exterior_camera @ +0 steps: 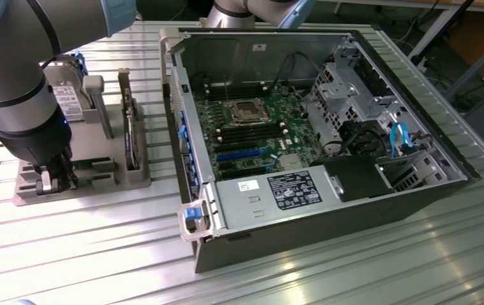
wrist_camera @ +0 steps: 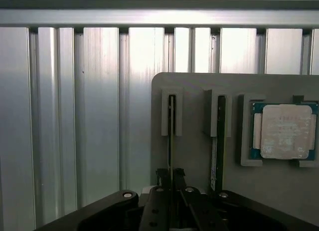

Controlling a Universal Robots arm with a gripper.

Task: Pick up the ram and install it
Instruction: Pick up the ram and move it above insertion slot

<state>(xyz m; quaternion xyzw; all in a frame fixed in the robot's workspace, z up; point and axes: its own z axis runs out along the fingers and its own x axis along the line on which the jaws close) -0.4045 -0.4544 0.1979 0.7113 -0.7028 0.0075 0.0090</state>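
Exterior view: reaching down at the exterior view's left with the thick grey jointed robot arm (exterior_camera: pixel 21 82), setting the dark tool (exterior_camera: pixel 51 181) into the near end of the grey plastic parts holder (exterior_camera: pixel 106 181). Resting that holder on the ribbed aluminium worktop (exterior_camera: pixel 327 267). Standing on edge in the holder, between tool and case, a tall dark expansion card (exterior_camera: pixel 127 121). Lying open toward the exterior view's right, the black metal computer case (exterior_camera: pixel 310 222), baring the green motherboard (exterior_camera: pixel 259 133), its square processor socket (exterior_camera: pixel 246 112) and the grey power-supply box (exterior_camera: pixel 267 194).

Wrist view: pinching the tool (wrist_camera: pixel 172 178) all but closed, its two black fingers (wrist_camera: pixel 179 177) clamping the ram (wrist_camera: pixel 171 131), a long thin green circuit-board stick seen edge-on. Holding it while standing in a narrow slot of the holder (wrist_camera: pixel 194 86), its far end sitting between raised grey cheeks. Standing in the neighbouring slot, just beside the ram but apart from it, a second dark-green board (wrist_camera: pixel 218 141). Lying flat in a square recess farther along, a square silver processor chip (wrist_camera: pixel 284 131). Showing beyond the holder, the worktop (wrist_camera: pixel 99 116).
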